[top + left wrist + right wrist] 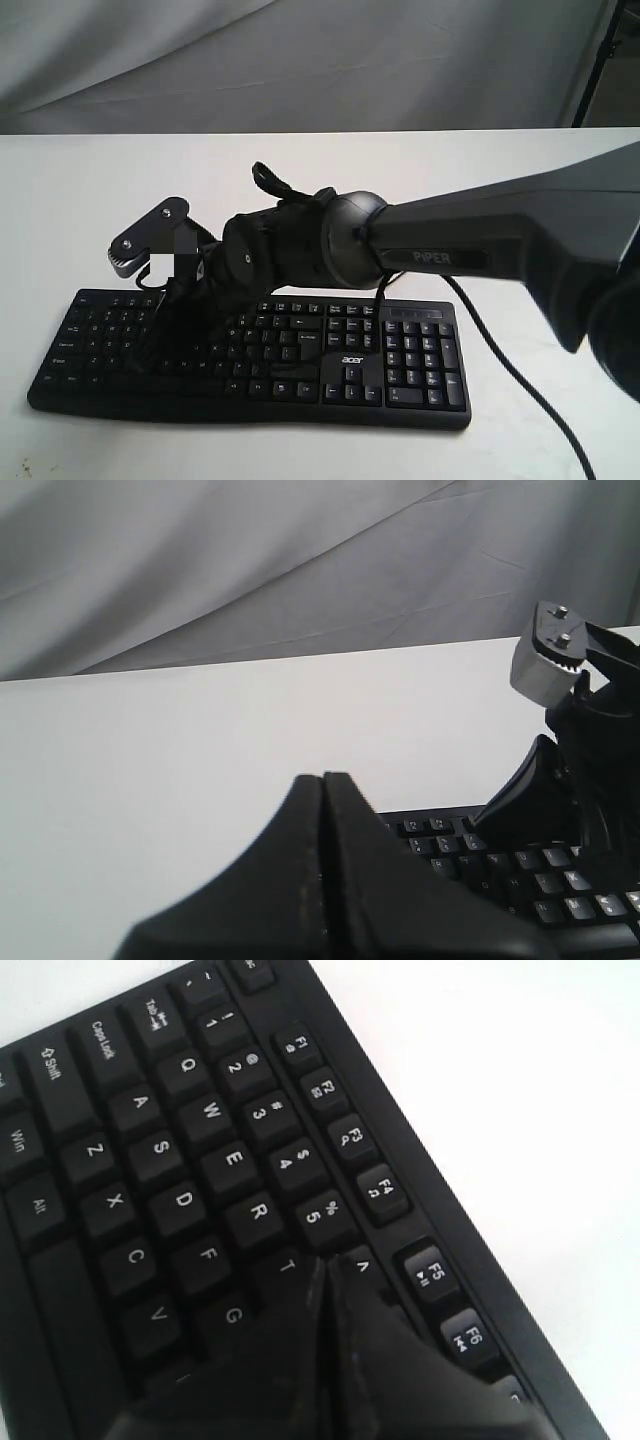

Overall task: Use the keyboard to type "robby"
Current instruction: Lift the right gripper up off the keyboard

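Observation:
The black keyboard point(300, 352) with a white acer logo lies on the white table point(90, 200), near its front edge. My right arm reaches across it from the right. My right gripper point(158, 326) is shut and empty, pointing down over the left letter block. In the right wrist view the right gripper point(328, 1262) has its tips over the gap between the T and 6 keys of the keyboard point(180, 1200), just past R; whether they touch a key I cannot tell. My left gripper point(323, 780) is shut and empty, hovering left of the keyboard point(540, 885). It does not show in the exterior view.
A thin black cable point(510, 372) hangs from my right arm and runs toward the front right. A grey block point(150, 236) juts from the right gripper's body above the keyboard's left end. Grey cloth point(300, 60) hangs behind the table.

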Controlling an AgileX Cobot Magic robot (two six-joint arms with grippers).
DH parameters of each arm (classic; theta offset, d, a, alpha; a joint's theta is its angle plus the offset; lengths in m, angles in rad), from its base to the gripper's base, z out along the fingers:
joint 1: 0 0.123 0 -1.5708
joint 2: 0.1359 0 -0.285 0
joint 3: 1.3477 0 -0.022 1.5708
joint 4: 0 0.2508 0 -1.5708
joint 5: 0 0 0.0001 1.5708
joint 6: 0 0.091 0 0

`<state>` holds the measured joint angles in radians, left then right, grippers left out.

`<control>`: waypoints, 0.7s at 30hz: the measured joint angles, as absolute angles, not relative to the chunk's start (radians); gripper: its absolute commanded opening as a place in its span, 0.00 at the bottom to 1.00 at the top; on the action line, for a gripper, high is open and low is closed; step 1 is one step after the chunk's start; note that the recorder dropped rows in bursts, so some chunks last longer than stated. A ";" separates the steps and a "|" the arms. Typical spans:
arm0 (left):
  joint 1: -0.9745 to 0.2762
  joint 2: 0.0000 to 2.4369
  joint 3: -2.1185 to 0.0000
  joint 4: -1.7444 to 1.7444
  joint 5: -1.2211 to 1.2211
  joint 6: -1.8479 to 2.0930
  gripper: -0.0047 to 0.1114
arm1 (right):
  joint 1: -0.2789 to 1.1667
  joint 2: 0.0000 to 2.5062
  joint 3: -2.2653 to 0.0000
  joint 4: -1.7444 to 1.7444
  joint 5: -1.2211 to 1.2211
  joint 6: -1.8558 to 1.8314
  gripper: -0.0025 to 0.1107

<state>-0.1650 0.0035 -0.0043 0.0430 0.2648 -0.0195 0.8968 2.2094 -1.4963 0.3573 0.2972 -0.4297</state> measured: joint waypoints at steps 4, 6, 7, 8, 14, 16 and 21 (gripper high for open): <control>-0.165 0.003 -0.004 0.043 0.265 -0.020 0.04 | 0.897 2.223 -1.498 0.362 0.288 -0.430 0.02; -0.165 0.003 -0.004 0.043 0.265 -0.020 0.04 | 0.897 2.236 -1.498 0.368 0.288 -0.430 0.02; -0.165 0.003 -0.004 0.043 0.265 -0.020 0.04 | 0.897 2.239 -1.498 0.370 0.286 -0.430 0.02; -0.165 0.003 -0.004 0.043 0.265 -0.020 0.04 | 0.897 2.240 -1.498 0.372 0.284 -0.430 0.02; -0.165 0.003 -0.004 0.043 0.265 -0.020 0.04 | 0.897 2.240 -1.498 0.379 0.282 -0.430 0.02; -0.165 0.003 -0.004 0.043 0.265 -0.020 0.04 | 0.897 2.240 -1.498 0.379 0.282 -0.430 0.02; -0.165 0.003 -0.004 0.043 0.265 -0.020 0.04 | 0.897 2.220 -1.498 0.366 0.284 -0.430 0.02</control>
<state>-0.1650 0.0035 -0.0043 0.0430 0.2648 -0.0195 0.8968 2.2203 -1.4979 0.3665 0.2842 -0.4297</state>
